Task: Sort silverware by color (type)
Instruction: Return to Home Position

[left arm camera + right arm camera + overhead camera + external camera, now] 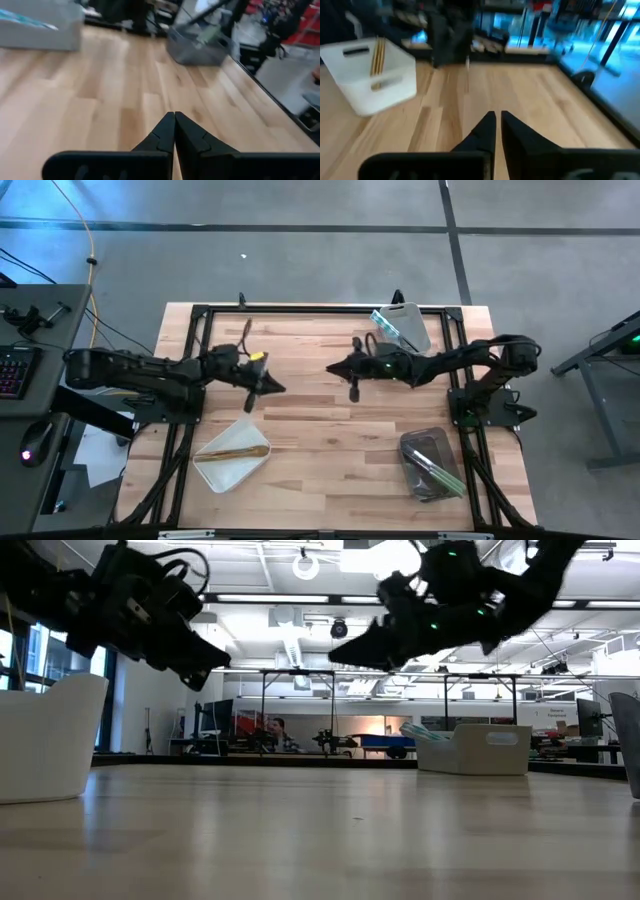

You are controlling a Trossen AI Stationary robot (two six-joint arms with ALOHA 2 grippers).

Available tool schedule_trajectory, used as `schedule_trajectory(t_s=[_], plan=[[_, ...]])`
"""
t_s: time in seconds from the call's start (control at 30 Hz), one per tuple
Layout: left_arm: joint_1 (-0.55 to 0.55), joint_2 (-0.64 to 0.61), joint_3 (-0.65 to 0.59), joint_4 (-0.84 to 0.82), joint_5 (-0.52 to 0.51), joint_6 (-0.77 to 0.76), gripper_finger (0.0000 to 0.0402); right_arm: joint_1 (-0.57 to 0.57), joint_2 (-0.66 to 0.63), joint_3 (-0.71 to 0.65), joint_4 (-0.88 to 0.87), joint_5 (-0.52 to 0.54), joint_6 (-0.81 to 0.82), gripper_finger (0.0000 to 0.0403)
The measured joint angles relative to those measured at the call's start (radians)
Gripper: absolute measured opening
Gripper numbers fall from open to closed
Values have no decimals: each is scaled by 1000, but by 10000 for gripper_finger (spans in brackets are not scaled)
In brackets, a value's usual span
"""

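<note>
Pale wooden tabletop (320, 430) in an open workshop, left end effector (272, 388) and right end effector (334, 369) mid-frame above it, fingers together, holding nothing

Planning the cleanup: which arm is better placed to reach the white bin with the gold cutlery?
Probably left. The left hand hangs close by the white bin, on its own side; the right hand is farther away.

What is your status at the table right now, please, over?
Left claw shut, empty, raised; right claw the same. Gold pieces in white bin, green pieces in gray bin, blue pieces in far bin. Nothing blocking either arm.
</note>
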Motion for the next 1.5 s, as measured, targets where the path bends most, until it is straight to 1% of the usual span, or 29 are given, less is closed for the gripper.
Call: schedule_trajectory(t_s=[0.1, 0.17, 0.23, 0.3, 0.4, 0.53, 0.73, 0.93, 1.1, 1.27, 1.5], plan=[[63, 0, -39, 90, 35, 6, 0, -6, -5, -103, 179, -4, -1, 3], [98, 0, -61, 139, 62, 6, 0, -16, -5, -187, 315, -23, 10, 3], [127, -3, -81, 156, 74, 6, 0, -30, -12, -266, 433, -26, 32, 2], [156, -12, -92, 154, 86, 6, 0, -44, -37, -342, 524, -24, 53, 1], [189, -28, -99, 152, 114, 6, 0, -53, -104, -435, 597, 25, 79, 0], [226, -57, -112, 153, 117, 30, 0, -40, -215, -526, 591, 106, 79, 0], [271, -118, -153, 153, 115, 29, 0, -30, -360, -607, 539, 130, 84, 0], [288, -185, -202, 153, 103, -8, 0, -30, -479, -617, 363, 202, 66, 0], [288, -259, -243, 138, 40, -23, 0, -30, -556, -617, 284, 204, 50, 0], [288, -318, -243, 84, 13, -12, 0, -30, -629, -662, 342, 182, 24, 0], [288, -410, -242, -10, -7, -5, 0, -30, -734, -663, 216, 174, 32, 0]])
